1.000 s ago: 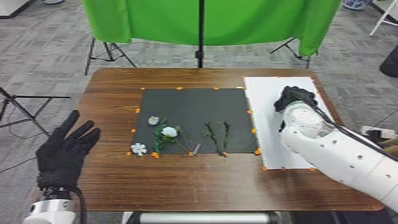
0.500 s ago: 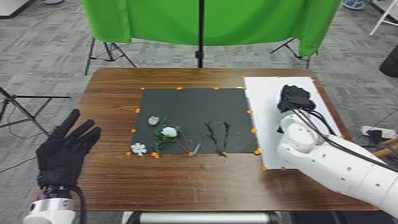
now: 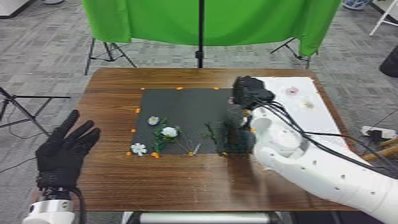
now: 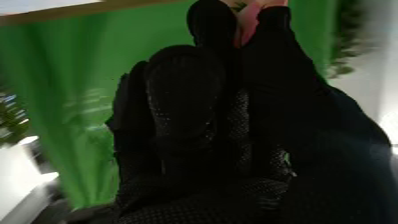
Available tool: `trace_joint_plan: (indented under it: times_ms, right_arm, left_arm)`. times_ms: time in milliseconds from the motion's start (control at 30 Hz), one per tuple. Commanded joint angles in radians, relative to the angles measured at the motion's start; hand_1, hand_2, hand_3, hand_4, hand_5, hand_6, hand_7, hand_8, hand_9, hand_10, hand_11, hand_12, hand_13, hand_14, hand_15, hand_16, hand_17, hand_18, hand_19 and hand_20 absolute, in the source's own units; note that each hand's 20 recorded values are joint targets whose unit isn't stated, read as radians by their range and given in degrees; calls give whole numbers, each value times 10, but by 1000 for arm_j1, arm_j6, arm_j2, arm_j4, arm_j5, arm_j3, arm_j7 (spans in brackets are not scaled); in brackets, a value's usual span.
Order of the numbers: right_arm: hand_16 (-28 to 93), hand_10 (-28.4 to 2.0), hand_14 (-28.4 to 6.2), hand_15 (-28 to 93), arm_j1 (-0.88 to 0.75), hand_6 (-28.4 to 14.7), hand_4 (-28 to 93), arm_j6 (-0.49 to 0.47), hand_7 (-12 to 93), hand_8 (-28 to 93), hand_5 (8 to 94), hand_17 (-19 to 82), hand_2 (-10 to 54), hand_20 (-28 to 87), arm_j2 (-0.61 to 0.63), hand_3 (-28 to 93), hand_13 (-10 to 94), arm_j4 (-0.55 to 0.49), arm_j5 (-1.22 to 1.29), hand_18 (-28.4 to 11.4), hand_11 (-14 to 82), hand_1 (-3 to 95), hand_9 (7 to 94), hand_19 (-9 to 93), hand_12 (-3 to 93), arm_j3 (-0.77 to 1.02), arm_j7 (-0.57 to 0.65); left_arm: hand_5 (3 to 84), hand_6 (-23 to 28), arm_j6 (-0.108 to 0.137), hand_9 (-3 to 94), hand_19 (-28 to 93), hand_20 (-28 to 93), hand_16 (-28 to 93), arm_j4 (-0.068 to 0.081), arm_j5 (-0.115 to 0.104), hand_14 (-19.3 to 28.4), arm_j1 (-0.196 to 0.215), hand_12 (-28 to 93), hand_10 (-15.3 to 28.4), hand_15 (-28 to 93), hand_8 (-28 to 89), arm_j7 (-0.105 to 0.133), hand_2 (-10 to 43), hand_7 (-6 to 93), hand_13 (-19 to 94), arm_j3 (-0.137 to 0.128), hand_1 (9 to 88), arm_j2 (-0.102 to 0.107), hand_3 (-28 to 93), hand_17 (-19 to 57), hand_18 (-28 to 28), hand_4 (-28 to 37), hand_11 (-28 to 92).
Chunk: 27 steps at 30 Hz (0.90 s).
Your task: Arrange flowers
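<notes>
The right robot hand (image 3: 254, 91) is above the edge where the dark mat (image 3: 191, 102) meets the white sheet (image 3: 315, 120), with a pink flower (image 4: 250, 22) pinched between thumb and fingers. I'd say the step in hand is adding this bloom to the arrangement. To its left and nearer the robot lie the white rose (image 3: 169, 132) and a green stem (image 3: 210, 132); two pale flowers rest on the sheet to its right. The left robot hand (image 3: 62, 155) is spread, holding nothing, beside the bench (image 3: 115, 110).

Next, it probably needs lowering gently onto the mat by a stem, then a clean release. Most of the bloom is hidden by the glove, and the forearm covers part of the mat; I can't tell what lies beneath.
</notes>
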Motion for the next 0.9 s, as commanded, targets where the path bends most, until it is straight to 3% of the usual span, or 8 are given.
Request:
trace_joint_plan:
  times_ms: [33,367,500,667,700,900]
  right_arm:
    - [308,-61,-14,600,-63,14,-283,-97,263,16,833,376,-95,375,-123,685,805,-25,-23,-169,120,604,932,814,371,-18,-58]
    - [292,-70,-25,655,-84,18,-283,-169,237,1,820,343,-95,380,-138,688,760,-35,-55,-174,158,591,899,818,389,-30,-105]
    - [273,-77,-51,714,-88,20,-283,-232,199,-16,774,297,-95,402,-135,686,693,-45,-121,-192,189,546,846,832,376,-40,-143]
    - [198,-108,-83,776,-106,24,-283,-243,178,-134,677,250,-95,453,-129,746,603,-69,-107,-210,348,441,707,843,231,-28,-137]
    - [196,-119,-86,780,-105,22,-283,-241,176,-137,665,245,-95,457,-126,771,594,-69,-107,-212,375,418,690,843,207,-25,-140]
    - [190,-130,-99,788,-106,9,-283,-216,162,-134,636,230,-95,468,-100,754,570,-95,-97,-221,395,381,662,845,183,-1,-124]
  left_arm:
    - [345,70,-2,348,540,94,-108,-1,2,284,11,99,202,555,-98,-17,73,103,229,0,181,-13,809,-98,274,-283,225]
    - [348,72,-7,348,540,93,-109,0,15,284,8,98,203,556,-98,-34,73,104,230,-8,182,-29,810,-97,274,-283,224]
    - [350,74,-10,349,540,92,-109,0,17,284,9,98,205,557,-98,-34,73,103,230,-7,183,-29,811,-97,274,-283,223]
    - [352,75,-7,349,540,92,-110,0,20,284,8,99,205,559,-98,-41,73,103,231,-8,184,-36,812,-98,274,-283,225]
    - [352,75,-3,350,540,91,-110,0,11,284,9,99,204,559,-97,-30,73,103,231,-4,185,-26,812,-98,274,-283,226]
    - [353,75,0,350,540,91,-111,-3,13,284,20,98,204,559,-98,-29,73,103,231,-7,187,-28,813,-98,273,-283,227]
